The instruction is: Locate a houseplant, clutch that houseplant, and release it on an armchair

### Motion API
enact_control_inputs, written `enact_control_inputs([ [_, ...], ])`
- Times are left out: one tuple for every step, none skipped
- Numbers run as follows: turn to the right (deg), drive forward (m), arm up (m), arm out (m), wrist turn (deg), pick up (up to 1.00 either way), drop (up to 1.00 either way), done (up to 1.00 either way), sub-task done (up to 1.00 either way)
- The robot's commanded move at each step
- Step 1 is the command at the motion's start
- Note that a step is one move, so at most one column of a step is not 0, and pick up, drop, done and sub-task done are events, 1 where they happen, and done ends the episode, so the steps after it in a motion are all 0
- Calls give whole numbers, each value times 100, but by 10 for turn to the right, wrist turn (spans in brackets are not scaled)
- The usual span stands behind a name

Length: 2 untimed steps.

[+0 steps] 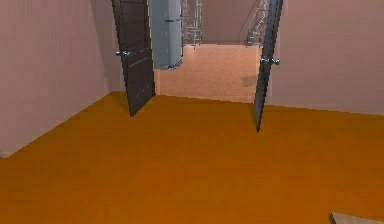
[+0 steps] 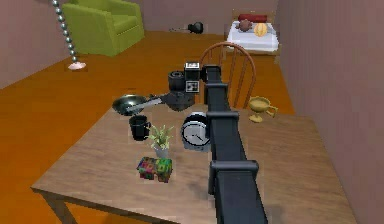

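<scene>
A small houseplant (image 2: 158, 152), green leaves over a white pot, stands on the wooden table (image 2: 95, 165) in the arm side view, near its front left. The dark arm (image 2: 232, 160) reaches out over the table. My gripper (image 2: 150, 100) lies beyond the plant, at a dark round dish (image 2: 127, 102) on the tabletop; I cannot tell whether it holds anything. A green armchair (image 2: 105, 24) stands on the orange floor at the upper left, well beyond the table.
On the table also stand a black mug (image 2: 140, 127), a round clock (image 2: 196, 131) and a gold cup (image 2: 260, 106). A wooden chair (image 2: 229, 66) is behind the table, a floor lamp (image 2: 69, 38) by the armchair. Ahead, two dark doors (image 1: 134, 55) flank a doorway.
</scene>
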Motion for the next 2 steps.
enact_control_inputs([
  [0, 0, 0, 0, 210, 0, 0, 0, 0],
  [0, 0, -30, 0, 0, 0, 0, 0, 0],
])
